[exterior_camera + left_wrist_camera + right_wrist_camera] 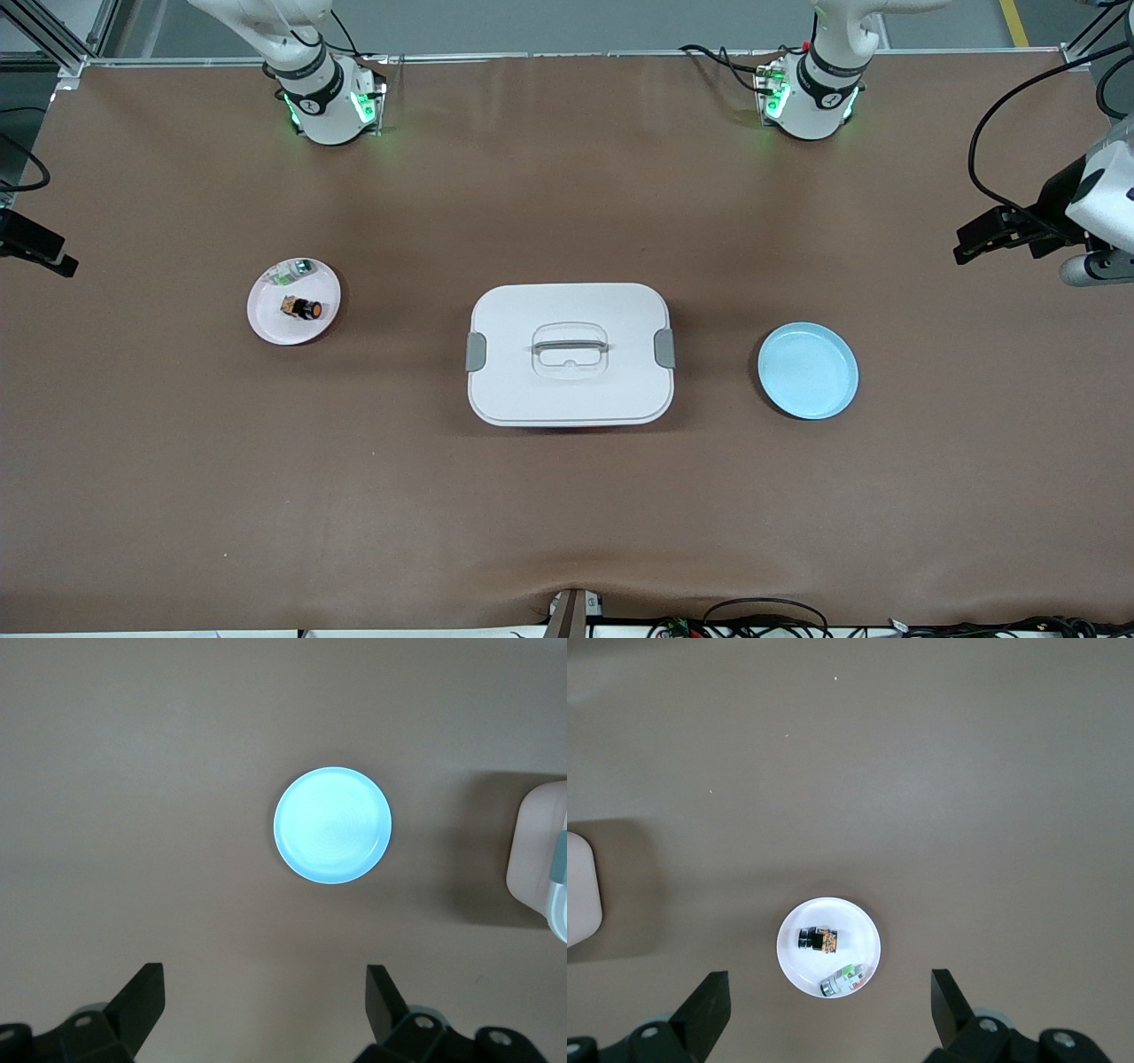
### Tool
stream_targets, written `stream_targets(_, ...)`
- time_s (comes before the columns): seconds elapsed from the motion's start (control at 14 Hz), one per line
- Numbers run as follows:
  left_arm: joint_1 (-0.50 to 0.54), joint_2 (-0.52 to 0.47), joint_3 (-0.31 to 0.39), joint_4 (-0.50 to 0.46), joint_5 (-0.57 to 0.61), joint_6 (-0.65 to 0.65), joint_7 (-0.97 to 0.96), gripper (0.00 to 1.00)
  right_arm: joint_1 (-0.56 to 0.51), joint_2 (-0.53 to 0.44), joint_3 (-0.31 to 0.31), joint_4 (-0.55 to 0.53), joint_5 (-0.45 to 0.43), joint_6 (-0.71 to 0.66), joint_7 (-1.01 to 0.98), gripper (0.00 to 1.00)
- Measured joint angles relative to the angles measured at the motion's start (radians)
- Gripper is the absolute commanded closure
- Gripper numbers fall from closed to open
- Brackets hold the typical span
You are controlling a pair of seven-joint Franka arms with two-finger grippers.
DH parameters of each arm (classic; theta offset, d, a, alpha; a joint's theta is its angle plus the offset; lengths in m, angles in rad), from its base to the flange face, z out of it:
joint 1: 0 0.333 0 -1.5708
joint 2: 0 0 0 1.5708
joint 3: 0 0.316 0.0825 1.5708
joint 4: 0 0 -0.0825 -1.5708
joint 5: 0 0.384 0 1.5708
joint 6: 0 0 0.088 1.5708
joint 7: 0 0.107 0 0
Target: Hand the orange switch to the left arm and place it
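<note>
The orange switch [302, 307] lies on its side on a small white plate [266, 326] toward the right arm's end of the table. In the right wrist view the switch [818, 940] and its plate [799, 964] show far below. My right gripper [828, 1008] hangs high over the table beside that plate, open and holding nothing. The white box [570, 354] stands mid-table with its lid on. My left gripper [264, 1005] is open and empty, high over the table beside a light blue plate [332, 825]. Both hands show in the front view.
A small white-and-green part [295, 271] shares the white plate. The blue plate [807, 369] sits toward the left arm's end of the table, beside the box. My black grippers jut in at both table ends [1001, 232] [35, 246]. Cables [762, 611] run along the edge nearest the front camera.
</note>
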Motion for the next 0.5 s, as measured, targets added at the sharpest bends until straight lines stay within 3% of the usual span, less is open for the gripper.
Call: stream_targets(0.5,0.001,0.004,0.0,0.0,0.0,0.0,0.0,0.0,0.003,0.0,0.007,0.0,-0.012,-0.001,0.0,0.0)
